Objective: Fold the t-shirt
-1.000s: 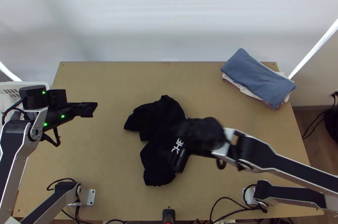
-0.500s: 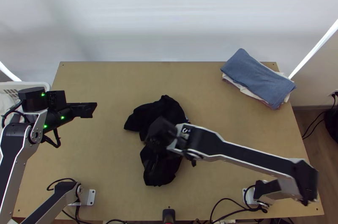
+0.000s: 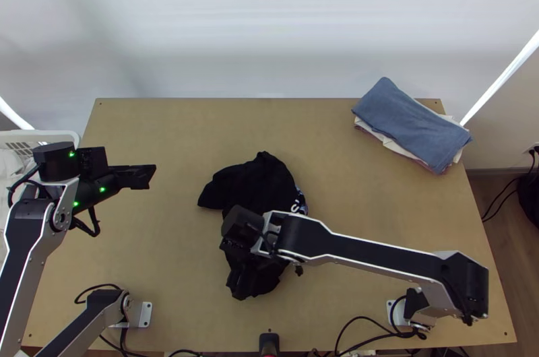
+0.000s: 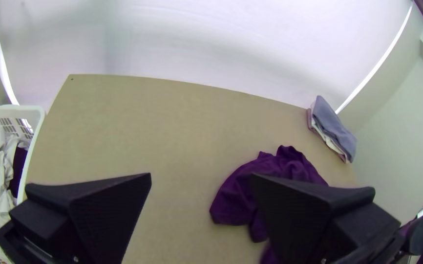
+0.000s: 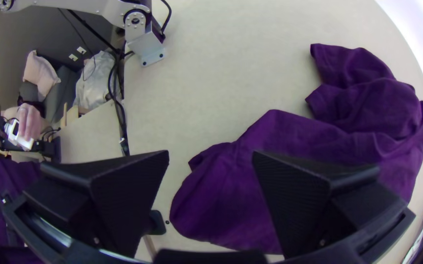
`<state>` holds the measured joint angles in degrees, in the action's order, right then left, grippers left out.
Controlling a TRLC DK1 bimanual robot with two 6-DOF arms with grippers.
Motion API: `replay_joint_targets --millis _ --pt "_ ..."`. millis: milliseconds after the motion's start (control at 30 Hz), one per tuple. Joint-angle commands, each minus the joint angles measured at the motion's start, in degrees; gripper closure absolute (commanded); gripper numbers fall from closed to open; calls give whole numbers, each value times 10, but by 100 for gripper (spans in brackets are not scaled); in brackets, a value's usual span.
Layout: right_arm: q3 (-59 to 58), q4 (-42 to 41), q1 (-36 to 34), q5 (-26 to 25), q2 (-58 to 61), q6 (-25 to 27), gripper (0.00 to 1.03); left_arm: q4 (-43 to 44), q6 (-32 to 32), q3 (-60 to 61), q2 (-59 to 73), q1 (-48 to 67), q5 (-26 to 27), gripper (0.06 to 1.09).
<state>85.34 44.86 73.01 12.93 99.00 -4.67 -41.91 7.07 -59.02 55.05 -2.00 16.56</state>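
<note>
Where t-shirt (image 3: 252, 178) lies bunched, white print (image 3: 295, 208), top view

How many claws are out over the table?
2: the left claw hangs open over the left side of the table; the right claw is open at the near end of the shirt.

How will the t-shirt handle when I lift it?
The t-shirt is likely floppy: it lies bunched, with soft creases. An edge lifted alone would probably droop and drag the rest. It looks thin, so probably light, and unlikely to roll on the table.
</note>
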Motion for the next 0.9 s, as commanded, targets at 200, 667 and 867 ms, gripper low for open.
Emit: replay_joint_targets --millis 200,667,867 --pt "-18 -47 4 6 33 -4 25 8 4 15 -9 -8 6 11" --pt "-93 -115 -21 5 31 3 55 21 2 17 -8 -12 7 11" --pt "-114 -126 -35 4 27 4 55 21 0 18 -9 -12 7 11"
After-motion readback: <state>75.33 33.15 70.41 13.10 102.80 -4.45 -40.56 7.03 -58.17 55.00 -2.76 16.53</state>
